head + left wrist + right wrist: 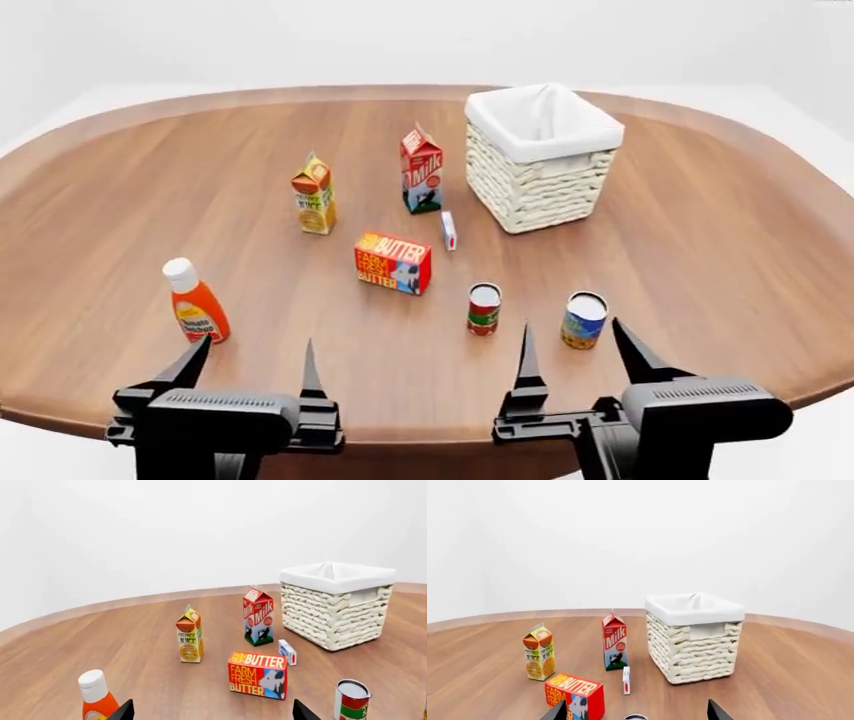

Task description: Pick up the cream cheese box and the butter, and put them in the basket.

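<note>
Both arms hang at the near edge of the table (120,180), and nothing is in hand. Your left gripper (254,370) has its jaws spread wide, empty; your right gripper (578,352) is the same, fingers apart with only air between them.

The butter (392,263) stands near the middle of the table, closer to your left arm, its lettered face turned toward you. It's a stiff little carton, probably light, with flat printed sides that could be a bit slick, so take it across the narrower faces, jaws square to the flats, and low enough that it doesn't pivot.

The cream cheese box (450,230) is the tricky one. It stands on edge just beyond the butter and to its right, between the butter and the basket (543,160), apart from both. It's thin, and by the look of it very light, so one nudge from a fingertip will likely tip it flat, and flat on the wood it would be far harder to pinch. Close on its two broad faces from above, centred.

Watch the neighbours: the milk carton (422,171) stands just behind the cream cheese box, and two cans (485,308) sit between your right gripper and the targets. The juice carton (314,195) and the sauce bottle (196,301) are off to the left, out of the way.

The basket is open on top, its liner folded over the rim, so the drop looks easy.
</note>
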